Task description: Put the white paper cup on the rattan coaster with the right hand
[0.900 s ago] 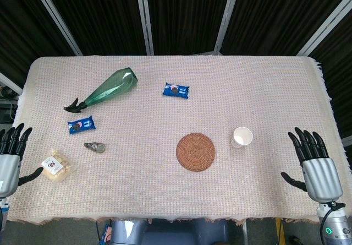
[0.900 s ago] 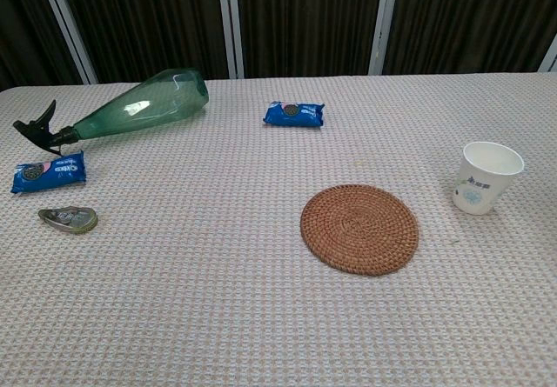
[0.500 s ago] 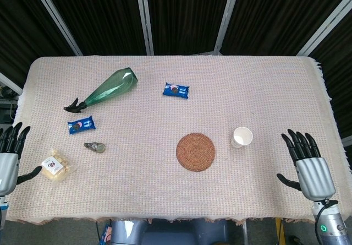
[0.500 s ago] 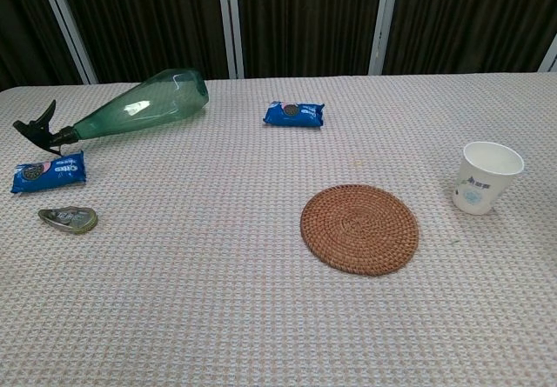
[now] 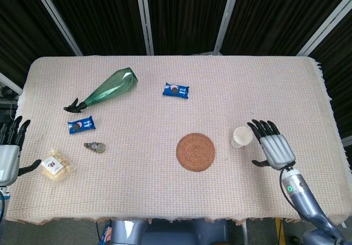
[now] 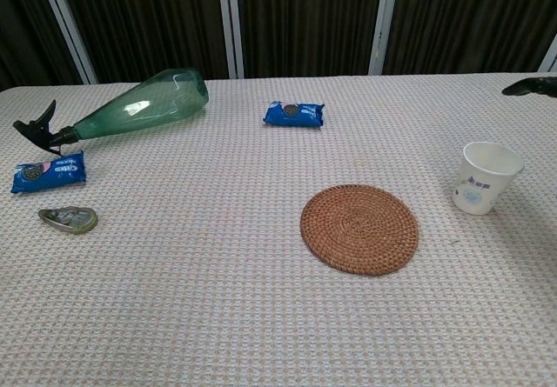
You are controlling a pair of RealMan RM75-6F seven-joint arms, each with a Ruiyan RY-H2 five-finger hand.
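Note:
The white paper cup (image 5: 241,136) (image 6: 484,176) stands upright on the tablecloth, a short way right of the round rattan coaster (image 5: 196,152) (image 6: 359,228). My right hand (image 5: 273,147) hovers just right of the cup with its fingers spread, holding nothing and not touching the cup. In the chest view only a dark fingertip (image 6: 527,86) of it shows at the right edge. At the table's left edge my left hand (image 5: 10,152) stays empty with its fingers apart.
A green spray bottle (image 5: 104,91) lies on its side at the back left. Two blue snack packs (image 5: 176,90) (image 5: 81,125), a small metal object (image 5: 95,146) and a wrapped snack (image 5: 55,166) are scattered over the left and middle of the table.
My right hand has moved left and forward from the table's right edge to just beside the cup. The left hand has slid slightly forward. The cup and coaster have not moved.

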